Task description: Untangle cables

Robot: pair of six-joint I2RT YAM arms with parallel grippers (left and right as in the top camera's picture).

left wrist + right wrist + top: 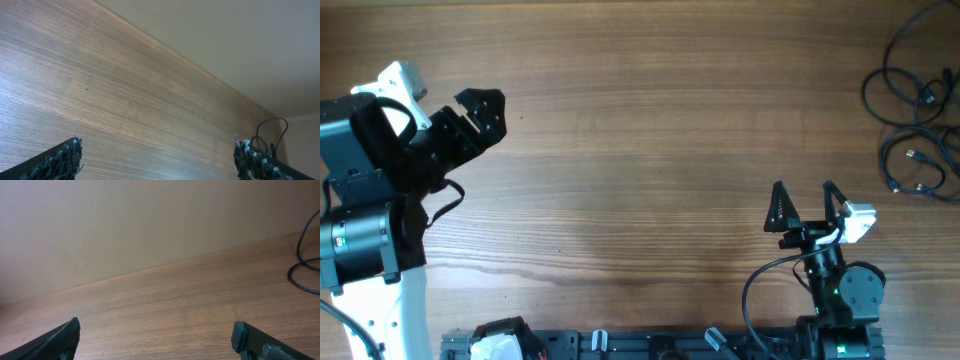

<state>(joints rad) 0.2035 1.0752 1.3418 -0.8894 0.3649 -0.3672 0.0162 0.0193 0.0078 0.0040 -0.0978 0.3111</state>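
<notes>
The cables (915, 110) are thin black cords in loose loops with small plug ends at the far right edge of the table, partly cut off by the frame. A bit of a loop shows in the right wrist view (305, 265) and in the left wrist view (272, 132). My left gripper (485, 108) is open and empty at the far left, well away from the cables. My right gripper (805, 195) is open and empty near the front right, short of the cables. In both wrist views the fingers are spread wide over bare wood.
The wooden table (640, 150) fills the view. The left arm's body (370, 200) stands at the left edge. The right arm's base (840, 290) and a black rail (620, 345) sit along the front edge. A plain wall lies beyond the table's far edge.
</notes>
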